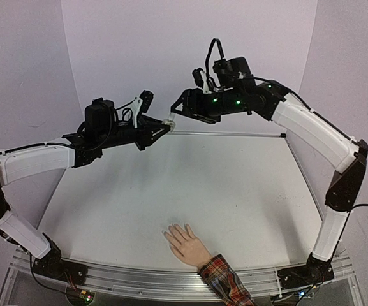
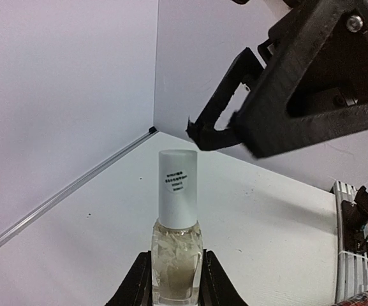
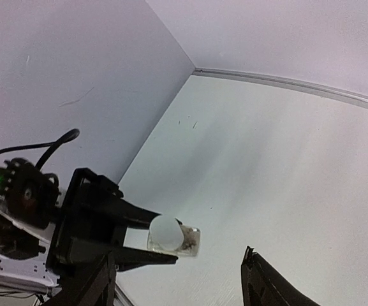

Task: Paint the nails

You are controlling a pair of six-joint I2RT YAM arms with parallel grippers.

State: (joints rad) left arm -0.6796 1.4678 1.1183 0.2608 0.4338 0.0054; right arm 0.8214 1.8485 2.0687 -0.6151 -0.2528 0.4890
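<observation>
Above the far edge of the surface (image 1: 235,191), the left fingers (image 2: 132,290) are clamped on the glass base of an upright, white-capped polish bottle (image 2: 176,210). The right fingers (image 3: 266,284) hover just beside its cap, spread apart. The mannequin hand (image 1: 187,244) lies at mid near edge, its tiny nails (image 1: 171,229) toward the far-left corner and its plaid cuff (image 1: 225,275) over the edge.

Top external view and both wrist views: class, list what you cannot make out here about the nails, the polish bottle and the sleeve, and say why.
- Nails of the mannequin hand: top external view, too small to tell painted from bare.
- Polish bottle base: left wrist view, cut off by the bottom edge, between the left gripper fingers.
- Cap label: left wrist view, print too small to read.
- Plaid sleeve: top external view, cut off by the bottom edge.
</observation>
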